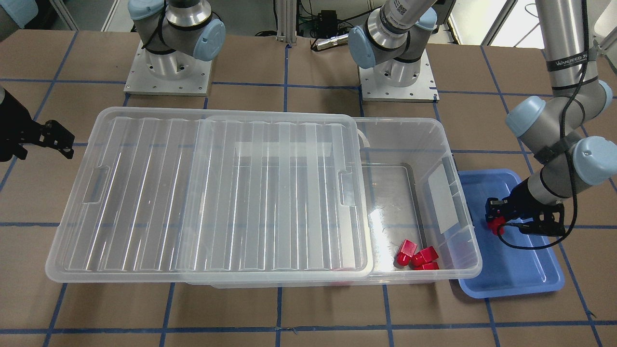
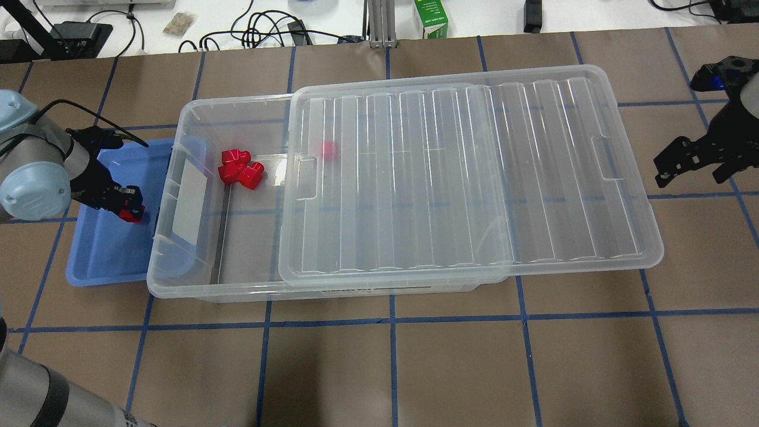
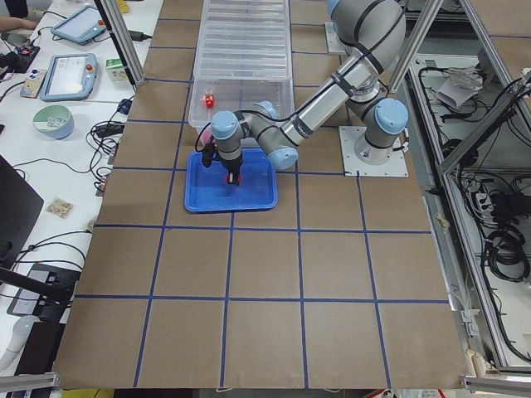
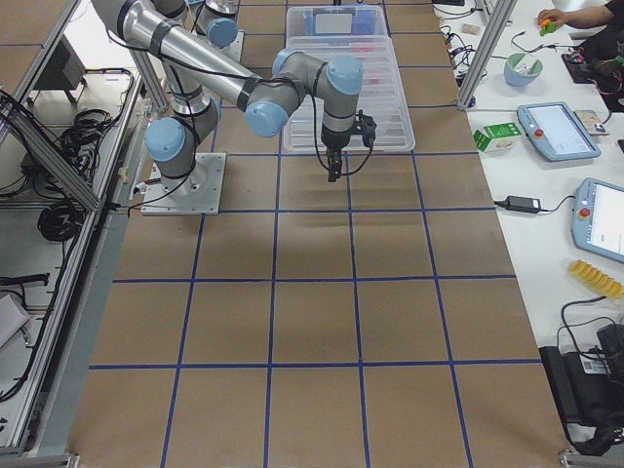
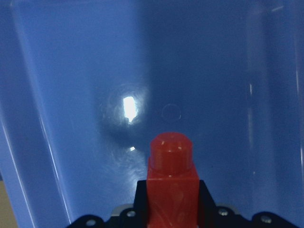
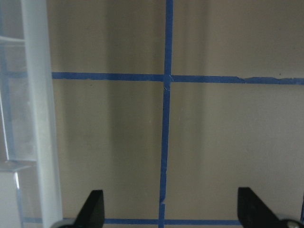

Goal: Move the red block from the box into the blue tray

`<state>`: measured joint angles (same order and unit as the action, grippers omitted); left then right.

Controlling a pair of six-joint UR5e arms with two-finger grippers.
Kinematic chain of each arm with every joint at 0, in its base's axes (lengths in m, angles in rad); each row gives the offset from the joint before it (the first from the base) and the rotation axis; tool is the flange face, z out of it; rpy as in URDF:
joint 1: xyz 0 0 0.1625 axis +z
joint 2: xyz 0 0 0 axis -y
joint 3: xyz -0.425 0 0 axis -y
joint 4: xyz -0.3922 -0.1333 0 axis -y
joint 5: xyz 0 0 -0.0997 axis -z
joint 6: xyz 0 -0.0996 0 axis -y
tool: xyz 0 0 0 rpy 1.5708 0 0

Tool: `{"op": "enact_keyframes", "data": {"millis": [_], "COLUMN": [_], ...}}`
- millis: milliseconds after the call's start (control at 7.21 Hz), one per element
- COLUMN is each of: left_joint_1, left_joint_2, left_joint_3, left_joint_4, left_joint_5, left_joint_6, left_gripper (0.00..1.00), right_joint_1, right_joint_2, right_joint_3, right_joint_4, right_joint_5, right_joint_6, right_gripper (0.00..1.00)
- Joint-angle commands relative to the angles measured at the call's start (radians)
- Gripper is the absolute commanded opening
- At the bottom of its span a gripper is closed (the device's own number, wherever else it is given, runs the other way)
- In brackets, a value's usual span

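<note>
My left gripper (image 1: pixel 496 222) is opening to let go of a red block (image 1: pixel 495 226) low over the blue tray (image 1: pixel 520 274). In the left wrist view the red block (image 5: pixel 171 183) sticks out between the jaws over the tray floor (image 5: pixel 71 95). The overhead view shows the same red block (image 2: pixel 131 214) over the blue tray (image 2: pixel 98 255). The clear box (image 2: pixel 178 279) lies beside the tray, with its lid (image 2: pixel 462 178) slid partly off. Several red blocks (image 2: pixel 240 169) lie in its open end. My right gripper (image 2: pixel 691 160) is open and empty beyond the lid's far end.
Another red block (image 2: pixel 329 150) shows dimly under the lid. The lid (image 1: pixel 217 193) overhangs the box toward my right gripper (image 1: pixel 53 140). The right wrist view shows brown table with blue tape lines and the lid's edge (image 6: pixel 40 118). Cables and a green carton (image 2: pixel 431 18) lie behind the table.
</note>
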<state>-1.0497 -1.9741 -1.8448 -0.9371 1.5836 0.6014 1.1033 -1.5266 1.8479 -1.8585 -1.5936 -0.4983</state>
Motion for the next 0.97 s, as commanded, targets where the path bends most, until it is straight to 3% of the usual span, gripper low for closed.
{"op": "enact_keyframes", "data": {"millis": [0, 416, 554, 832], "left_joint_1": [-0.03, -0.191, -0.257, -0.407], "left_joint_2": [0.046, 0.197, 0.249, 0.316], "left_joint_3": [0.074, 0.342, 0.404, 0.406], "left_joint_4": [-0.067, -0.525, -0.611, -0.628], "left_joint_5": [0.012, 0.016, 0.025, 0.01], "left_joint_6": [-0.025, -0.047, -0.064, -0.199], "left_gripper": [1.0, 1.0, 1.0, 1.0], "right_joint_1": [0.01, 0.125, 0.176, 0.29], "right_joint_2": [0.017, 0.025, 0.023, 0.023], "right_joint_3": [0.002, 0.002, 0.001, 0.0], "right_joint_4": [-0.016, -0.044, -0.045, -0.045], "right_joint_5": [0.014, 0.017, 0.017, 0.017], "right_joint_6": [0.014, 0.146, 0.205, 0.366], "right_gripper": [1.0, 1.0, 1.0, 1.0]}}
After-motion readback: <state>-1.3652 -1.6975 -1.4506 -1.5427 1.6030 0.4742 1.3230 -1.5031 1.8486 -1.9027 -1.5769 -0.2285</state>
